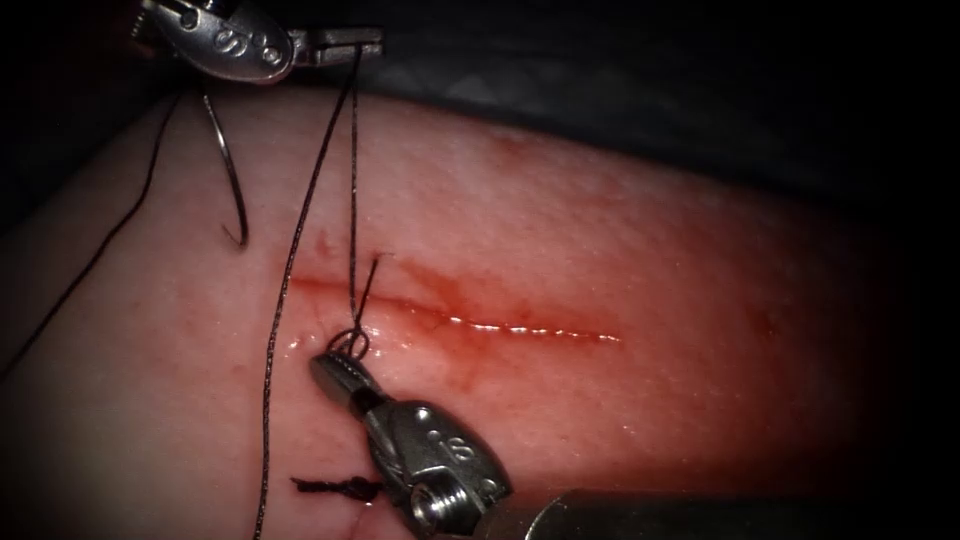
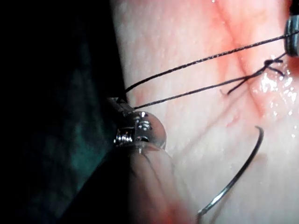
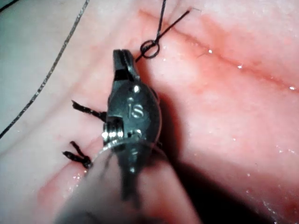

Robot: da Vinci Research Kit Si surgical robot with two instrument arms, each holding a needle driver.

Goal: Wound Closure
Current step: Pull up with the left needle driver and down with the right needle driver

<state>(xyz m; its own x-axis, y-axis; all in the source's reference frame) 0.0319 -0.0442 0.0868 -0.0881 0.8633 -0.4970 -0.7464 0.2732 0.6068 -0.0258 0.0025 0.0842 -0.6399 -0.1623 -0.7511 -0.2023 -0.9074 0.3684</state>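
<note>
At the cut's left end, my right tool [image 1: 342, 368] clenches the thin black thread [image 1: 352, 180] at the knot; left tool [image 1: 345, 45] grips it above; curved steel needle [image 1: 232, 170] lies free on the tissue, left of the cut.

Endoscope looks down from above-front; both wrist views sit close, sharing the thread loop [image 1: 349, 342] at the cut [image 1: 480, 322].

Surgical training bench, lab setting: slab of tissue [image 1: 620, 230] with a cut [image 1: 470, 318], dark drape [image 1: 650, 90] behind tissue, stray thread ends [image 1: 340, 487] near cut.
</note>
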